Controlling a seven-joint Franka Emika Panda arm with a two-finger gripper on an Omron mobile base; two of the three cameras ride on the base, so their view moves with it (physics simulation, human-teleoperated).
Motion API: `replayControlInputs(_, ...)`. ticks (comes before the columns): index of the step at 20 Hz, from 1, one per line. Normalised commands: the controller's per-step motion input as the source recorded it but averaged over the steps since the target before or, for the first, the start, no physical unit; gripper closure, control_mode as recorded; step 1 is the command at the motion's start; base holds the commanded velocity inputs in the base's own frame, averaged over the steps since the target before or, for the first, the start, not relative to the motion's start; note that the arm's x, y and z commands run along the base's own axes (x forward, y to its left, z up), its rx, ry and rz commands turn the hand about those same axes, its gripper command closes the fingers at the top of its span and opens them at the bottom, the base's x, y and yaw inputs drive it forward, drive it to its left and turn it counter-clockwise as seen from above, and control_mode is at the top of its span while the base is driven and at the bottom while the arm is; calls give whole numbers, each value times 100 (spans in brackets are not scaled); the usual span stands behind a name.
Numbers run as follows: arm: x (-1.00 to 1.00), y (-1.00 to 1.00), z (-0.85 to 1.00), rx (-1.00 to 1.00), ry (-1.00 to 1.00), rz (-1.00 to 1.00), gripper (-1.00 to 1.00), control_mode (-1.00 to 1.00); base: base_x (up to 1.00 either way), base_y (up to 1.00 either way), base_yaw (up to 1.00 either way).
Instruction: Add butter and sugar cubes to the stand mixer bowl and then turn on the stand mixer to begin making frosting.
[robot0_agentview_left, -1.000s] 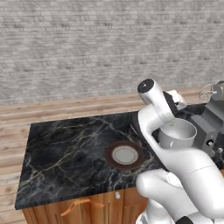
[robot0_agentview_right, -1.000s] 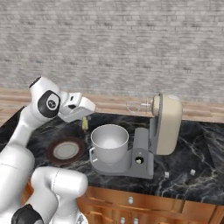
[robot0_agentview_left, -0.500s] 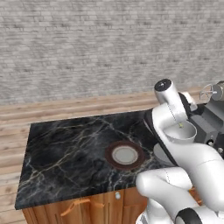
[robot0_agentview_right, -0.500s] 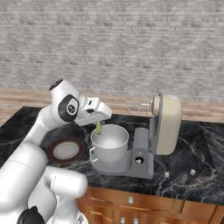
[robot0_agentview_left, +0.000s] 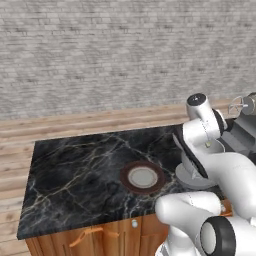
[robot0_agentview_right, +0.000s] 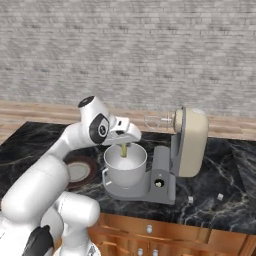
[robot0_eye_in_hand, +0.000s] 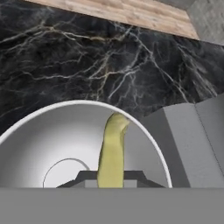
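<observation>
Pale yellow-green, the butter (robot0_eye_in_hand: 112, 151) is pinched in my hand (robot0_agentview_right: 123, 151), whose jaws stand narrow around the stick. I see it hang over the open stand mixer bowl (robot0_agentview_right: 125, 165), which sits on the stand mixer (robot0_agentview_right: 187, 145) base. The brown-rimmed plate (robot0_agentview_left: 142, 177) lies beside on the counter (robot0_agentview_left: 75, 170).

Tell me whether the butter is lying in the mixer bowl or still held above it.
Still held: the butter hangs upright from the shut tool, dipping inside the stand mixer bowl rim, not resting on its bottom.
</observation>
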Motion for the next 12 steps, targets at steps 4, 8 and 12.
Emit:
replayControlInputs(4, 35, -7, -33, 7, 6, 0, 100, -100, 0, 0, 0)
replayControlInputs(8, 28, 0, -28, 7, 7, 0, 100, -100, 0, 0, 0)
replayControlInputs(12, 11, -2, -33, 5, 4, -1, 100, -100, 0, 0, 0)
